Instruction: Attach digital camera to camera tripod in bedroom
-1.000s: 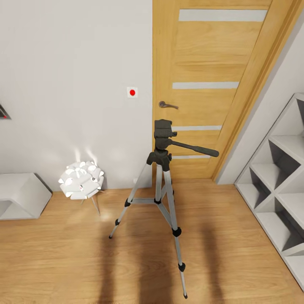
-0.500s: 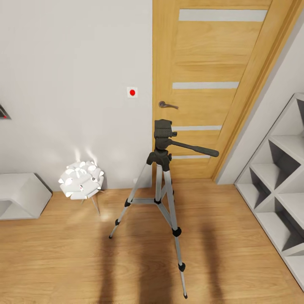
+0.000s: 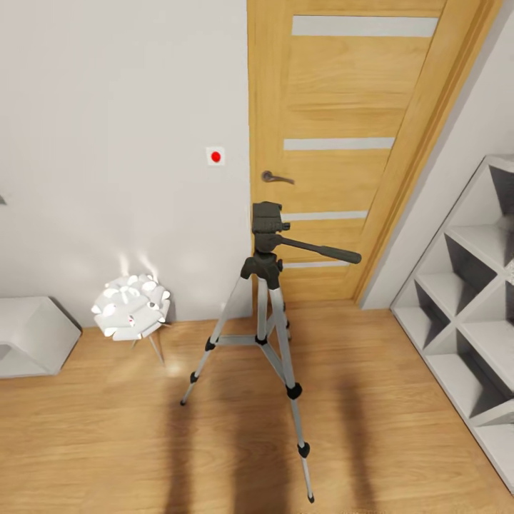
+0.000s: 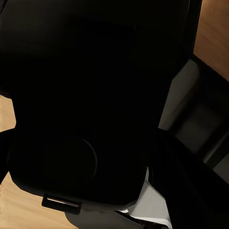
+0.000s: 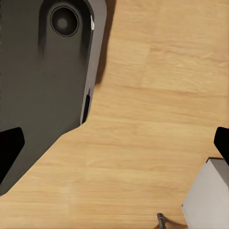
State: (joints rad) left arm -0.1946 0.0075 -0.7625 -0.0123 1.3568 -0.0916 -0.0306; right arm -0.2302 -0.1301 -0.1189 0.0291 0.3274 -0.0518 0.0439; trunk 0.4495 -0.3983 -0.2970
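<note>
Camera tripod [image 3: 268, 314] upright on the plank floor [image 3: 400, 435] before the wooden door [image 3: 335, 143], white lamp [image 3: 130, 308] beside it, right gripper [image 5: 114, 143] wide apart (left gripper's state cannot be told)

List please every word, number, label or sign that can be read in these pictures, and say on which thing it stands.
No word or number can be read in any view.
Only sign: a red dot with no text, on the small white wall plate beside the wooden door.
The camera tripod bears no legible brand.
</note>
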